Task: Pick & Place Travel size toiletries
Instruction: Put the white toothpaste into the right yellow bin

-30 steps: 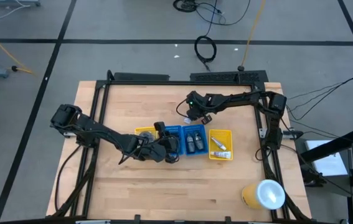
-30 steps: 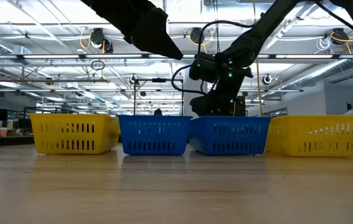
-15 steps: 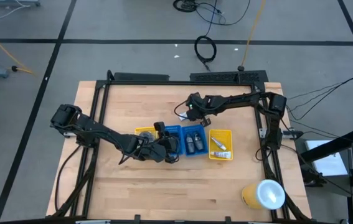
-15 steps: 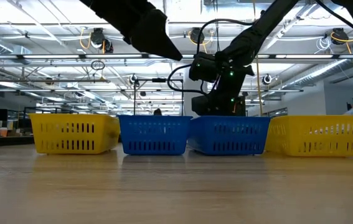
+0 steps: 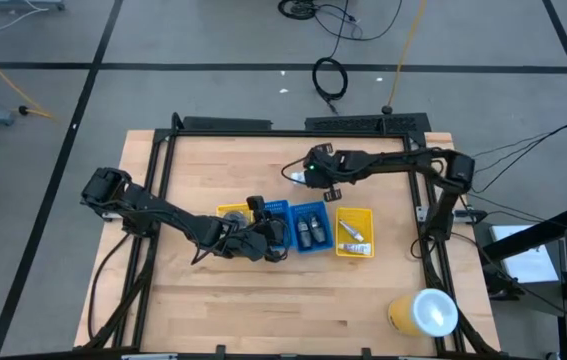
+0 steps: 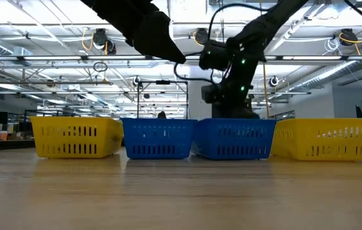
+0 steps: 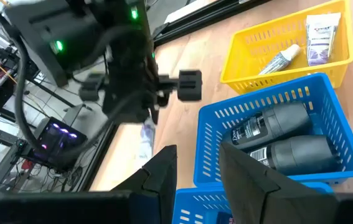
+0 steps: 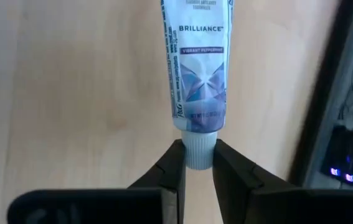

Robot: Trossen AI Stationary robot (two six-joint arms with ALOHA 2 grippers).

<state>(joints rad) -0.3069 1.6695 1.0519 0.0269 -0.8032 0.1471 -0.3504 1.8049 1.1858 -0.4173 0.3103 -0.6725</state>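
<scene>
Two dark bottles (image 7: 274, 137) lie in a blue tray (image 7: 332, 102).

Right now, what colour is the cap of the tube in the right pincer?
Pale grey-white cap on the white-and-purple tube; clearest in the right wrist view.

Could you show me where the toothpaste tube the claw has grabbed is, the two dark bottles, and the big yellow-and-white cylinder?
toothpaste tube (image 8: 196, 74): right wrist view, on its printed body.
dark bottles (image 7: 294, 155): left wrist view, on the nearer bottle's side.
yellow-and-white cylinder (image 5: 431, 311): high view, on its white top.
</scene>
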